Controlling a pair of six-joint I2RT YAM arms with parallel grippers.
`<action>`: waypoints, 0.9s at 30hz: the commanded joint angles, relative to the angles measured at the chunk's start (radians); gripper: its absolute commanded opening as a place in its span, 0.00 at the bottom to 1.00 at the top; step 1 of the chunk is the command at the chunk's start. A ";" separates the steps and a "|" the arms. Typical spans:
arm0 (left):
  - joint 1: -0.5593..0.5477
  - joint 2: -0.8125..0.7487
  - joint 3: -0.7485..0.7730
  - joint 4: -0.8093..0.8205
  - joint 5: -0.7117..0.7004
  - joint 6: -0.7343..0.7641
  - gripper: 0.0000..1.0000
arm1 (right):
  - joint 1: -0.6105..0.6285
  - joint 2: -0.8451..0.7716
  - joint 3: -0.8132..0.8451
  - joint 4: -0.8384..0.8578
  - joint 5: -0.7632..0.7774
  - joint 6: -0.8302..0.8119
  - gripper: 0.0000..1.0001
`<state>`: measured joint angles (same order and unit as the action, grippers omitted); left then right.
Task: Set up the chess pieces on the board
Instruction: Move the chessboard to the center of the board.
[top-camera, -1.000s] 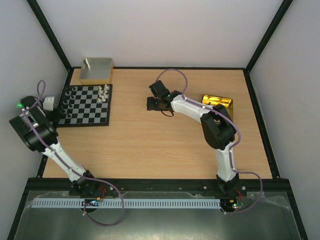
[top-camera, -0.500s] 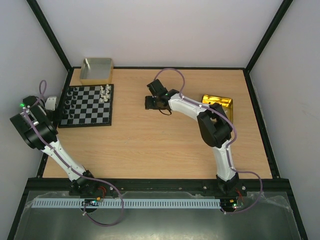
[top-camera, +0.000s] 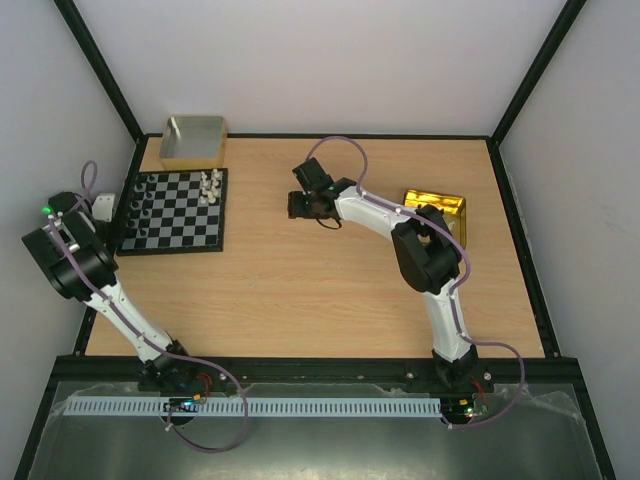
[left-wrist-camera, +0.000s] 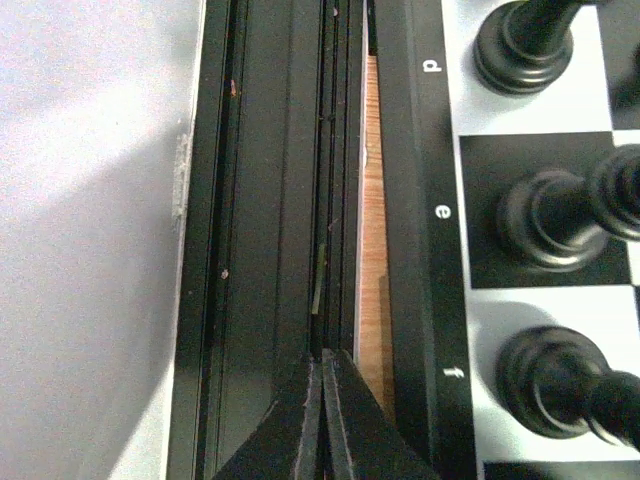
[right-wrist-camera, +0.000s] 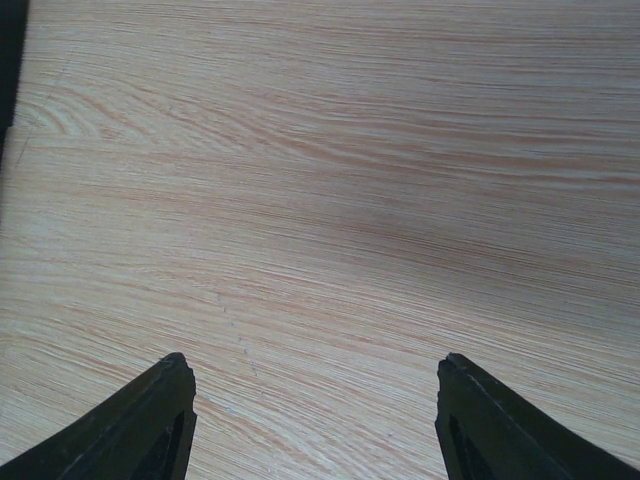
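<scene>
Your left gripper (left-wrist-camera: 322, 420) was pressed together just beside the board (left-wrist-camera: 420, 250), at its left border, with three black pieces (left-wrist-camera: 545, 215) close by on its edge squares. Your right gripper (right-wrist-camera: 312, 380) stood spread over the counter (right-wrist-camera: 320, 200), well apart from the board.

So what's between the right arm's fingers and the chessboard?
Just bare wooden table. The top view shows nothing lying on the stretch from the right fingers across to the board.
</scene>
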<state>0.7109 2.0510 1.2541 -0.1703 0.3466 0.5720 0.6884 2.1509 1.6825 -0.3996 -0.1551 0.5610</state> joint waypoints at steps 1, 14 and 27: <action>-0.002 -0.065 -0.039 -0.049 0.067 -0.008 0.03 | -0.002 0.011 0.019 -0.021 0.002 -0.006 0.64; -0.007 -0.093 -0.052 -0.057 0.062 -0.004 0.02 | -0.001 0.002 -0.001 -0.012 -0.002 -0.001 0.64; -0.047 -0.049 -0.055 -0.044 0.065 -0.030 0.02 | 0.007 0.045 0.045 0.011 -0.036 0.017 0.61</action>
<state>0.6880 1.9797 1.2095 -0.1936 0.3752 0.5571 0.6884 2.1555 1.6836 -0.3958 -0.1791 0.5678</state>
